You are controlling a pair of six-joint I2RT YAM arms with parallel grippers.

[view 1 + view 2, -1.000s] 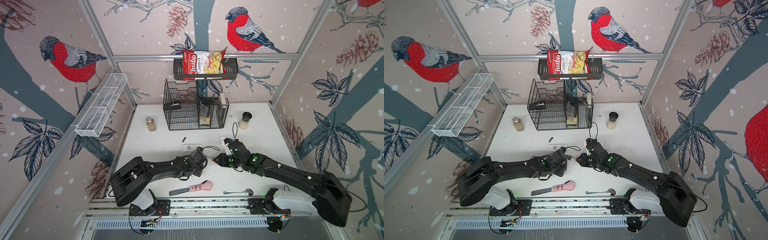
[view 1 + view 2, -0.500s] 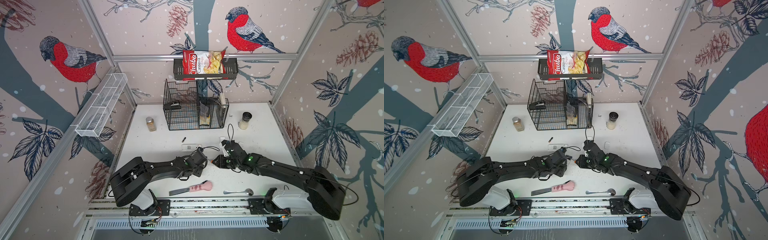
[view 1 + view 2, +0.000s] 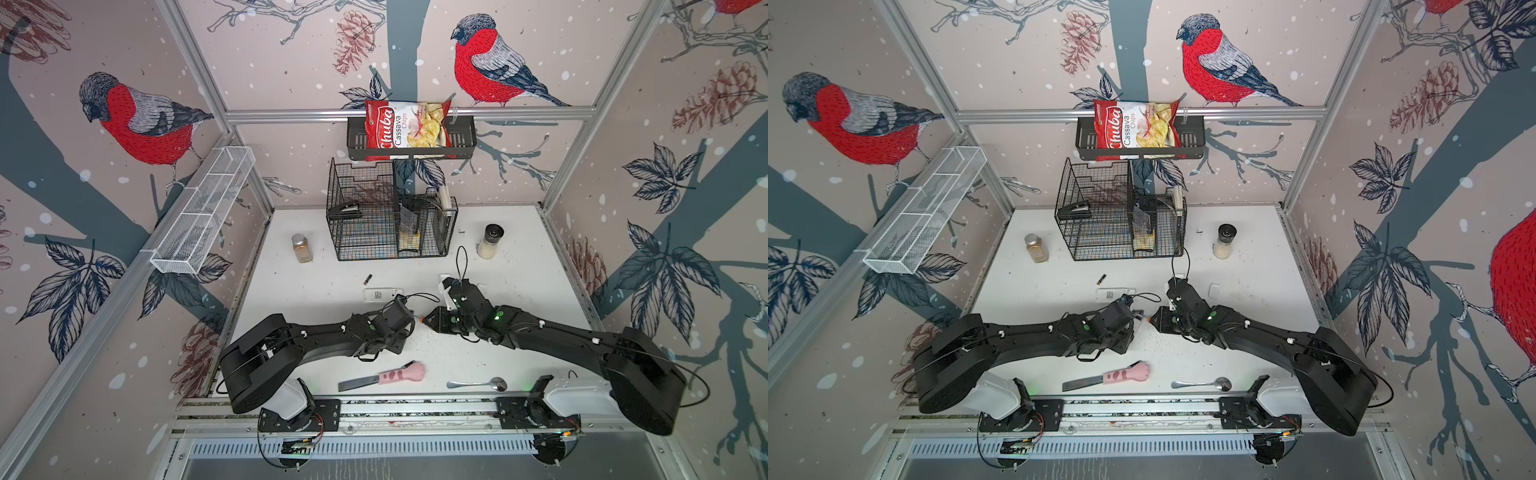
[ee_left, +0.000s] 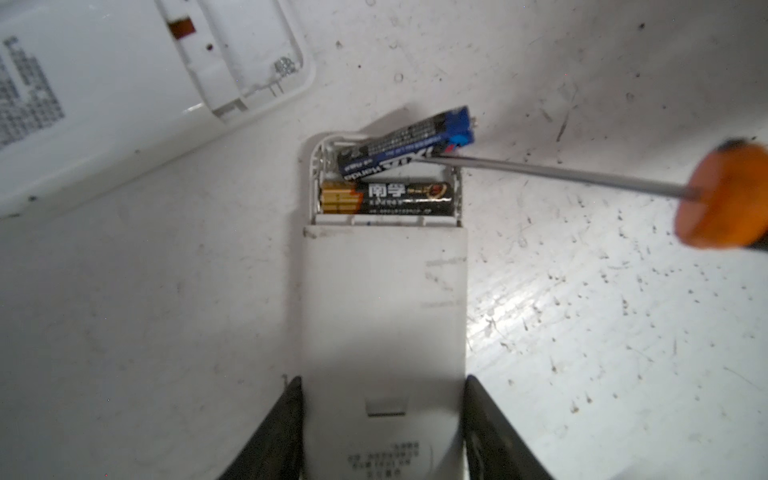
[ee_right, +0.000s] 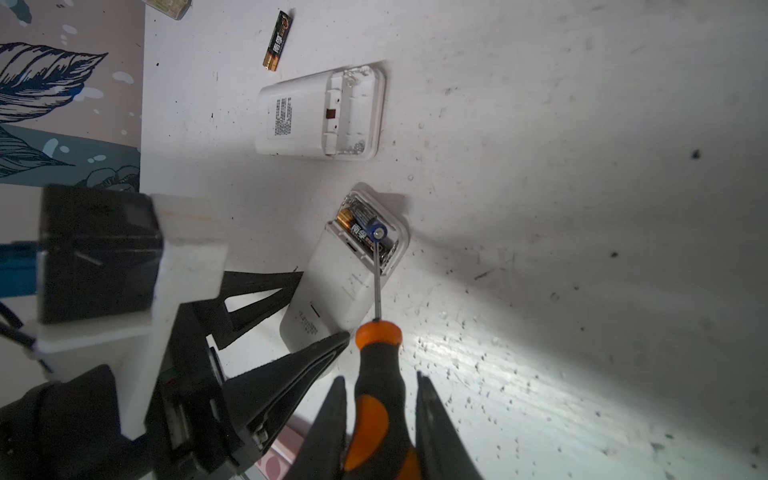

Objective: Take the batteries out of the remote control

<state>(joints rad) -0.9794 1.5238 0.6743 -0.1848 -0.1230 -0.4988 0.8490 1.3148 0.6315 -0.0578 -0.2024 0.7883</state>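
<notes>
L gripper (image 4: 382,380) is clamping remote (image 4: 382,299) at mid bench (image 4: 582,332). R gripper (image 5: 379,376) is clamping screwdriver (image 5: 377,349); tip is seemingly touching blue battery (image 4: 405,143), which is tilting up out of remote. Black-gold battery (image 4: 386,198) is lying seated. 3rd battery (image 3: 367,279) is lying loose, far-left.

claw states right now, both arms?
Left claw: closed on the remote control.
Right claw: closed on the screwdriver, tip against the blue battery.
</notes>
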